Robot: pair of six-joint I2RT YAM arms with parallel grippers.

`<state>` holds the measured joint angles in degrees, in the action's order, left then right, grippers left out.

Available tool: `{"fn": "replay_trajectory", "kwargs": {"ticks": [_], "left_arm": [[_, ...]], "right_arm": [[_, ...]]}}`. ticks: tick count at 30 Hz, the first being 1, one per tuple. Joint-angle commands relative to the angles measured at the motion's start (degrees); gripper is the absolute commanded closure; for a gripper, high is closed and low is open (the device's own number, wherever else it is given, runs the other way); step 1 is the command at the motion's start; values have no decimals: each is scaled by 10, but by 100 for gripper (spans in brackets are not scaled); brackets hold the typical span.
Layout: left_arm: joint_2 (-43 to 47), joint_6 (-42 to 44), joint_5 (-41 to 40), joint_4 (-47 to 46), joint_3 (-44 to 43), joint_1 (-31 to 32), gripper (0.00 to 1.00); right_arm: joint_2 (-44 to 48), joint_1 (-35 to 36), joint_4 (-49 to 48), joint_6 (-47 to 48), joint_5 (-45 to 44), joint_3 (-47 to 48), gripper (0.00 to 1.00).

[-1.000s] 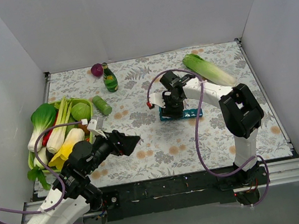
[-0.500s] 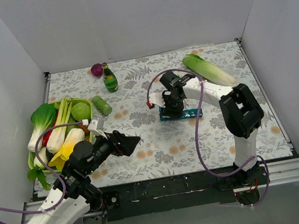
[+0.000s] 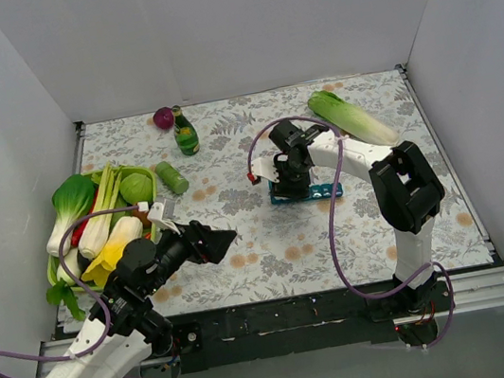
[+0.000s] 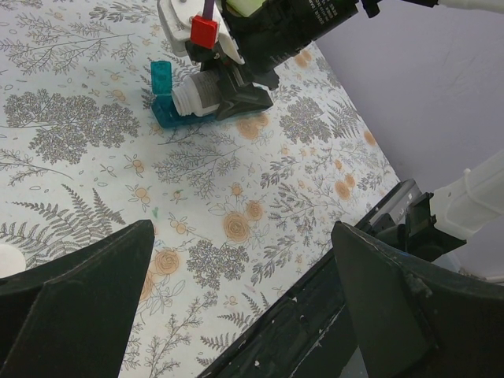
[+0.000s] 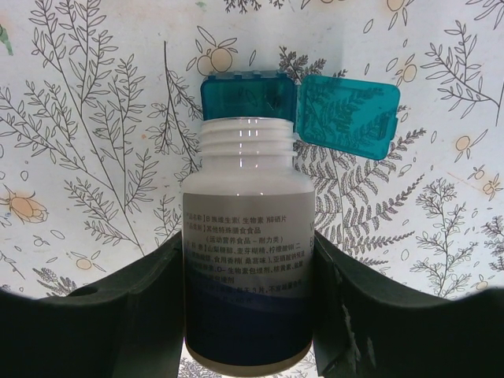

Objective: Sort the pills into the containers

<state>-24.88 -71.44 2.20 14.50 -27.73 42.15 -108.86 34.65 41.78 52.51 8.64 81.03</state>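
My right gripper (image 3: 288,174) is shut on a white pill bottle (image 5: 248,252) with a blue-banded label. The bottle is uncapped, and its mouth lies over the end compartment of the teal pill box (image 5: 248,96), whose lid (image 5: 346,114) stands open. The pill box (image 3: 306,193) lies on the patterned cloth at mid table. The left wrist view also shows the box (image 4: 167,116) and the bottle (image 4: 197,93). No loose pills show. My left gripper (image 3: 218,240) is open and empty, high over the cloth at front left, far from the box.
A green tray (image 3: 147,179) of vegetables sits at the left edge. A green bottle (image 3: 186,132) and a purple onion (image 3: 163,118) stand at the back. A small green cylinder (image 3: 171,177) lies near the tray. A napa cabbage (image 3: 351,116) lies at back right.
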Motion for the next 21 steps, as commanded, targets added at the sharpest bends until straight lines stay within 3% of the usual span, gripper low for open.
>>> {"fn": "replay_trajectory", "kwargs": {"ticks": [1,21], "left_arm": [[8,0,0,-10,4,-1,3],[19,-3,-2,-7,9,-1,3]], "right_arm": [[8,4,16,7,-6,29,96],[-7,10,39,6,-21,48,96]]}}
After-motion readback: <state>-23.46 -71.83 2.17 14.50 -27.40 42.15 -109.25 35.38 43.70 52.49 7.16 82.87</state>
